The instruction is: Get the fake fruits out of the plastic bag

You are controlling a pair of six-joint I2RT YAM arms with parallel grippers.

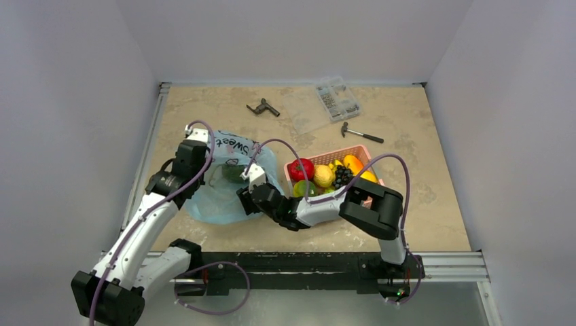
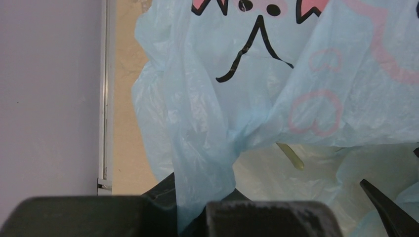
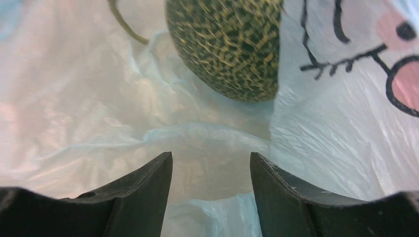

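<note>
The melon [image 3: 225,47] lies straight ahead of the right gripper [image 3: 211,187], jaws apart; left gripper [image 2: 192,215] pinches the plastic bag [image 2: 237,98].

The plastic bag [image 1: 212,197] lies crumpled on the left half of the bench [image 1: 421,204]. It is thin, pale blue and half transparent, with pink motifs, black drawn lines and the dark word "Sweet" on its far side. Of the many fruits, 1 is within it: the melon [image 1: 234,171], large, round, dark green with a yellowish net pattern. It rests on the pale film, and its thin curved stem [image 3: 123,24] points to the left in the right wrist view. A printed fold of the bag stands against its right side. The tomato [image 1: 301,168], glossy red with a green top, lies outside the bag in the pink basket [image 1: 353,152], at its left end.
</note>
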